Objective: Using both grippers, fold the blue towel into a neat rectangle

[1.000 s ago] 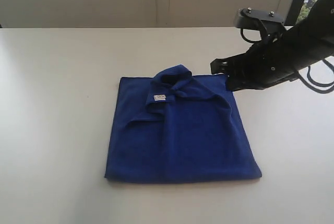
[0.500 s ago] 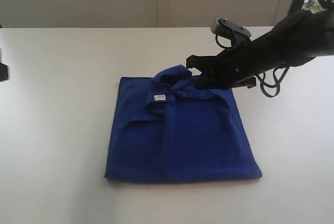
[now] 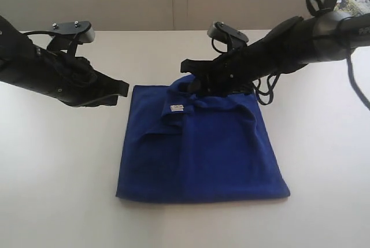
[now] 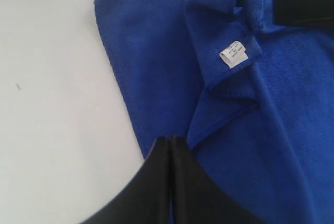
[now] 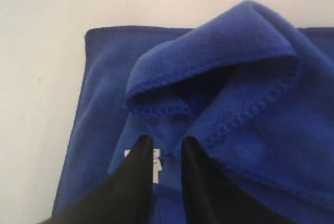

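The left arm (image 3: 52,69) had come into view since a second before, the left fingers (image 4: 154,179) pressed together by the towel (image 3: 202,150)'s far left corner. The right arm (image 3: 289,43) had swung left along its far edge, and the right fingers (image 5: 136,169) were narrowly parted, empty, above the rumpled fold (image 3: 193,83) and white label (image 3: 176,107). The fleecy, stitched-hemmed towel lay roughly square on the white counter (image 3: 58,173).
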Controlling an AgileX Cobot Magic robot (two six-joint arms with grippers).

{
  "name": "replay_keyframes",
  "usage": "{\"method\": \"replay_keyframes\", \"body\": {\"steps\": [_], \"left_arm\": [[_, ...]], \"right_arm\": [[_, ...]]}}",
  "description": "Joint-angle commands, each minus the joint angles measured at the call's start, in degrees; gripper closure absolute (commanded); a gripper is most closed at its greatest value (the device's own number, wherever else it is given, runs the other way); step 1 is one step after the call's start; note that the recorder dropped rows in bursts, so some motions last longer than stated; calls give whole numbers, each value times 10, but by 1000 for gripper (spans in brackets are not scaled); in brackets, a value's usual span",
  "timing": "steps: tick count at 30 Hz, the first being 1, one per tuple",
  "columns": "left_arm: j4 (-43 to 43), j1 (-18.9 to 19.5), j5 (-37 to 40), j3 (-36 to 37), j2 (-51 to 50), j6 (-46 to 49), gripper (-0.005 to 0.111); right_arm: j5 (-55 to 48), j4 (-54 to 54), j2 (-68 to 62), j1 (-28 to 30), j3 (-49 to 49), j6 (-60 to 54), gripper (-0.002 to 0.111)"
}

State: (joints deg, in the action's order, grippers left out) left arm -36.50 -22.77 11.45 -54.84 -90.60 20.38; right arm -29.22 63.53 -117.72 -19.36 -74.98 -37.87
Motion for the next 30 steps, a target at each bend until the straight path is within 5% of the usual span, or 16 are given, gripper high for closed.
{"method": "replay_keyframes", "body": {"steps": [1,9,17,30], "left_arm": [[-11,-7,14,-7,-4,4,107],[-11,-7,22,-7,-4,7,107],[-11,-7,22,-7,-4,7,107],[-11,-7,21,-7,-4,7,107]], "right_arm": [[-2,44,-18,-6,-11,0,83],[3,35,-17,-6,-11,71,69],[33,-14,-16,-6,-9,176,68],[29,13,-30,-6,-9,185,73]]}}
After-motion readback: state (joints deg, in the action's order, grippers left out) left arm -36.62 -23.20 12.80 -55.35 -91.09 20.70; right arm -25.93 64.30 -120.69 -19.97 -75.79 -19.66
